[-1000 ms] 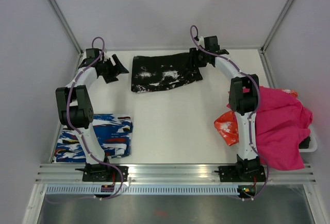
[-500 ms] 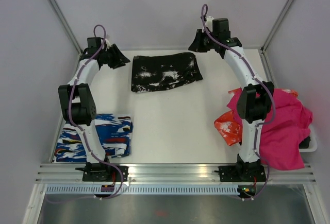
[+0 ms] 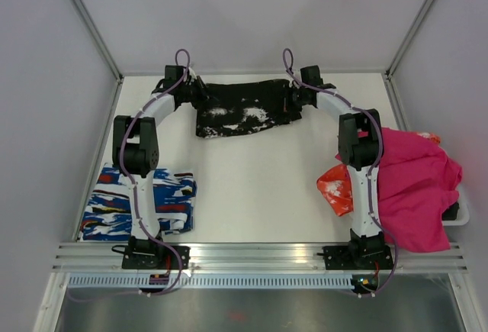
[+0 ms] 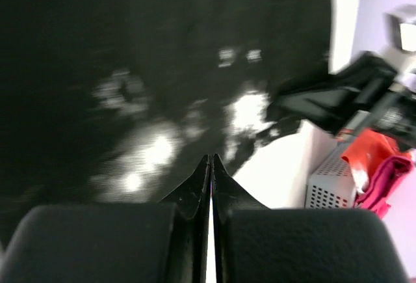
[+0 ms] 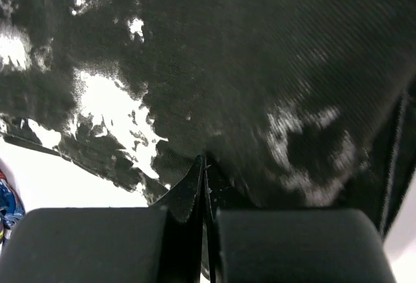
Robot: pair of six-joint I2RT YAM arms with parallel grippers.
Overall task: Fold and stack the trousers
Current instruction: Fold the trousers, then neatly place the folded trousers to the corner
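Trousers: the trousers [image 3: 244, 108] lie folded to a flat band at the far middle of the table [image 3: 259, 187], well apart from the other cloths.
Long axis: it runs left to right, across the table, along the far edge.
Left gripper: the left gripper [image 3: 197, 94] is at the left end of the band. In the left wrist view its fingers are pressed together, the tips [image 4: 211, 158] just over the printed cloth [image 4: 130, 68]. I cannot tell if any cloth is between them.
Right gripper: the right gripper [image 3: 292, 101] is at the right end. In the right wrist view the fingers are also pressed together, with the tips [image 5: 204, 158] at the near edge of the cloth [image 5: 260, 68]. A pinch is possible, but the pictures do not show it.
Key relation: the band lies between the two grippers, one end to each, so both arms are equally near to it.
Next move, my judgement: both ends can go up together, or one end over the other along the long axis.
Stack place, my judgement: the blue garment [image 3: 141, 202] lies at the near left, so the left arm is nearer to it. The magenta cloth [image 3: 415, 187] is at the right.
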